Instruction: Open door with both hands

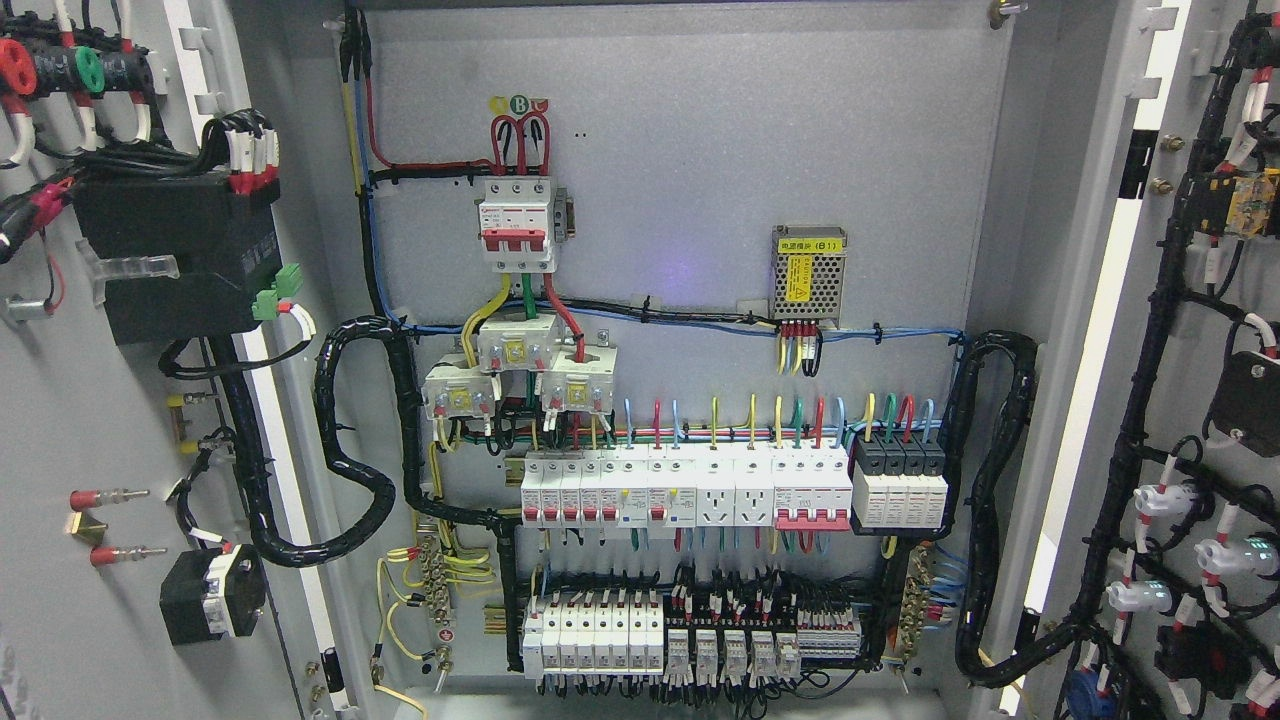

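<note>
Hands: neither robot hand appears in the head view, so finger state cannot be told. Both cabinet doors stand swung wide, left door (pixel 90 420) and right door (pixel 1190 400). Judged stiff, heavy steel; grip the bare outer edges, clear of wiring.

Setting: industrial electrical installation, seen inside an open grey steel cabinet (pixel 680 180).
Evidence, backplate: three-pole main breaker (pixel 516 222), current transformers (pixel 518 345), a breaker row (pixel 690 490), a small mesh-cased power supply (pixel 809 276).
Evidence, wiring: colour-coded leads, black wrapped cable looms (pixel 340 450) (tied neatly).
Evidence, doors: left door (pixel 90 420) and right door (pixel 1200 400) stand swung open, carrying wired switchgear.
Robot hand: none visible, so positions cannot be referenced to it.
</note>
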Controlling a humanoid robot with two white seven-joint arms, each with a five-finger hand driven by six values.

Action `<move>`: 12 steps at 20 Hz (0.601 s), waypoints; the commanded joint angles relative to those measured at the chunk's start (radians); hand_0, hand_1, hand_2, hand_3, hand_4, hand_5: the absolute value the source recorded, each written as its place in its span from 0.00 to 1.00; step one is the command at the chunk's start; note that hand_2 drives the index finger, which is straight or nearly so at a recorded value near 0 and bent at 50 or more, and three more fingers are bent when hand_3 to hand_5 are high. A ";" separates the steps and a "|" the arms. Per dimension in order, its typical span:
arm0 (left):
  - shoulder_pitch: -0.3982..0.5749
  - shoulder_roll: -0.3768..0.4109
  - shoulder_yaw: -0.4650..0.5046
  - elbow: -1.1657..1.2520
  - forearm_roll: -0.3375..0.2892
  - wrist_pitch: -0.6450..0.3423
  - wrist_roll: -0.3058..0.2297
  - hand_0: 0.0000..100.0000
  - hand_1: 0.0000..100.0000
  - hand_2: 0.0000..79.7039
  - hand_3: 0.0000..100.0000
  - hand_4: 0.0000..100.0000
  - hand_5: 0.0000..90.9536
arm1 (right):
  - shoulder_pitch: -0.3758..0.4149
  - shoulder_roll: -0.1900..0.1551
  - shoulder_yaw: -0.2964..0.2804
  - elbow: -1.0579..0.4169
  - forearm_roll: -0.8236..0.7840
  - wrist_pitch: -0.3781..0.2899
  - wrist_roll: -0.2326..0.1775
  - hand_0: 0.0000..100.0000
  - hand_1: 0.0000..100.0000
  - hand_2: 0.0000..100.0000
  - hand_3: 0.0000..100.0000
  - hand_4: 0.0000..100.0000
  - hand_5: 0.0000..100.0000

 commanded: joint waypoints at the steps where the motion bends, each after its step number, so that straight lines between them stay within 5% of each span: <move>1: 0.035 -0.012 -0.098 -0.229 0.010 -0.002 -0.026 0.00 0.00 0.00 0.00 0.04 0.00 | 0.089 -0.063 -0.103 -0.123 0.010 -0.043 -0.002 0.00 0.00 0.00 0.00 0.00 0.00; 4: 0.066 0.004 -0.135 -0.315 0.028 -0.003 -0.028 0.00 0.00 0.00 0.00 0.04 0.00 | 0.124 -0.067 -0.114 -0.140 0.035 -0.080 -0.003 0.00 0.00 0.00 0.00 0.00 0.00; 12: 0.098 0.158 -0.417 -0.608 0.313 -0.003 -0.028 0.00 0.00 0.00 0.00 0.04 0.00 | 0.216 -0.112 -0.175 -0.152 0.038 -0.207 -0.033 0.00 0.00 0.00 0.00 0.00 0.00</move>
